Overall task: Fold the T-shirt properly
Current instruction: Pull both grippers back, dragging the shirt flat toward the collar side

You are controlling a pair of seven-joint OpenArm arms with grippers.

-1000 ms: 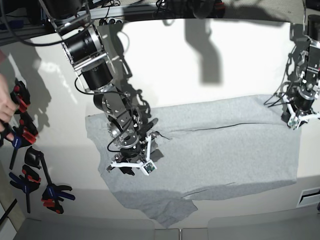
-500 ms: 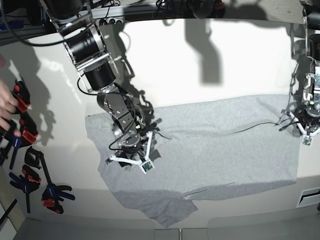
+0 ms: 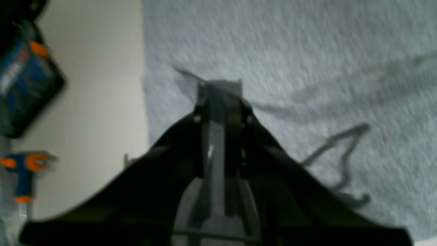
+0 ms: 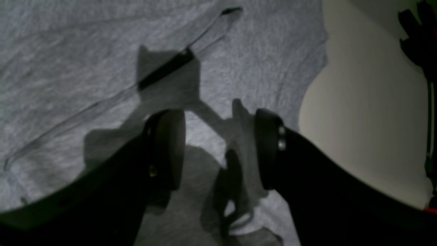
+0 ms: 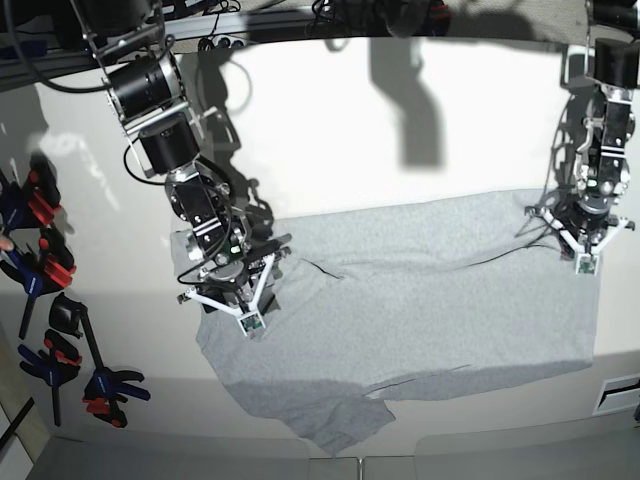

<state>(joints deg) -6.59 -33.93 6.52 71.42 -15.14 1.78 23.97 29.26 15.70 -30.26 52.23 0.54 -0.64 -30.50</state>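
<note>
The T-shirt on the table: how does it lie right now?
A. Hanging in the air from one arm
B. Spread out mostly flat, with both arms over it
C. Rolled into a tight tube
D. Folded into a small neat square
B: the T-shirt lies spread across the table, creased but flat.

grey t-shirt (image 5: 420, 290) lies spread flat, both tools hovering above its ends.

My T-shirt (image 5: 430, 290) is soft heather-grey knit cloth, matt and faintly fuzzy. It lies on the table (image 5: 400, 130), a smooth cream surface with slight sheen. Beside the table's edge, clamps (image 5: 45, 270) look like glossy plastic.
</note>
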